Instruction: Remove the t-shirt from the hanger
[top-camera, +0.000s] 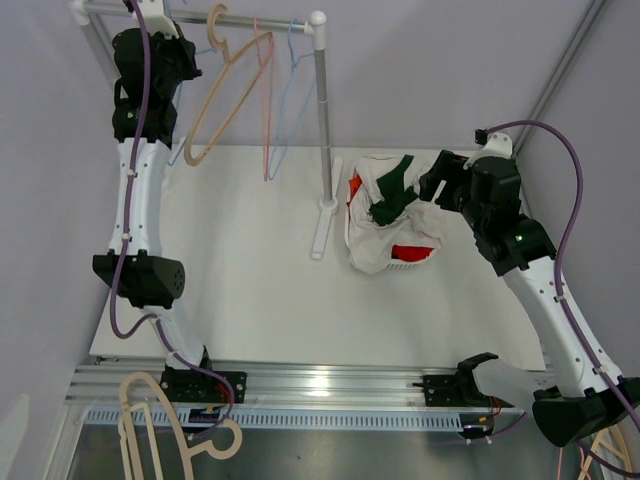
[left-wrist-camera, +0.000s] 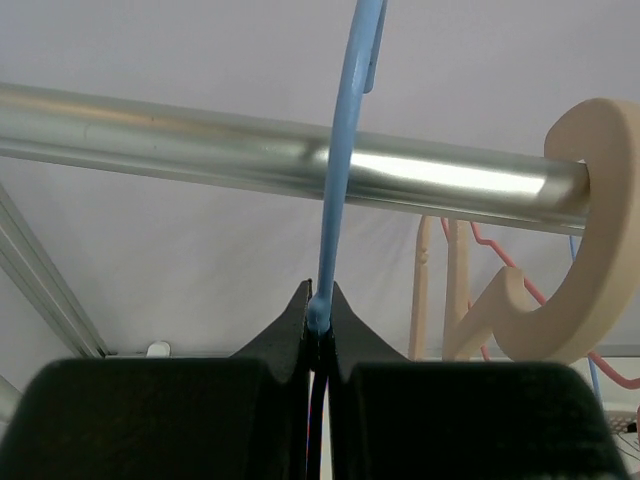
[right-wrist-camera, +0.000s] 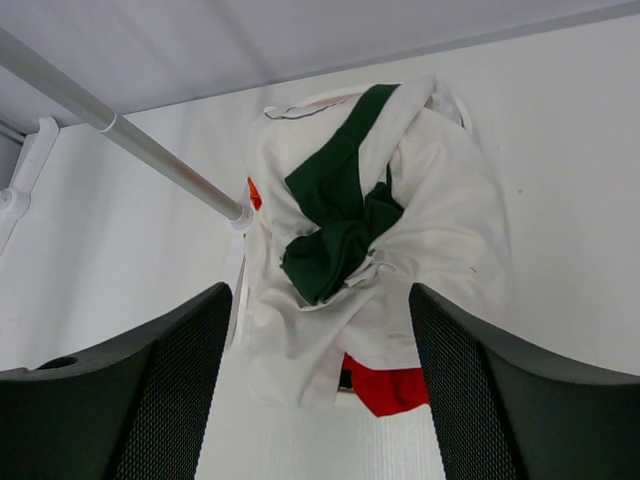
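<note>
The desk (top-camera: 250, 300) is carrying a rack (top-camera: 322, 100) whose rail (top-camera: 250, 20) is running along the 12 o'clock edge in the top view. The t-shirt (top-camera: 385, 215) is lying off that rail, heaped in a white basket on the desk at about 2 o'clock from the desk's middle and just to the 3 o'clock side of the post (top-camera: 324, 160). It is showing white cloth with green and red patches. No hanger is showing in the heap, though the folds could be hiding one. The right tool (top-camera: 435, 185) is hovering at the heap's 3 o'clock side with its fingers apart and nothing between them. A beige hanger (top-camera: 225, 95) and a pink hanger (top-camera: 267, 110) are hanging bare from the rail. At 11 o'clock the left tool (left-wrist-camera: 320, 330) is clamping the thin blue hanger (left-wrist-camera: 340, 170) just below the rail, and no cloth is showing on it. Judging by this, the shirt is already looking free of the hanger. The cloth is looking soft, light and limp, so it is likely to sag and trail rather than lift as one piece. A pinch on a raised ridge, such as the green bunch at the heap's middle, is looking like the surest hold.
</note>
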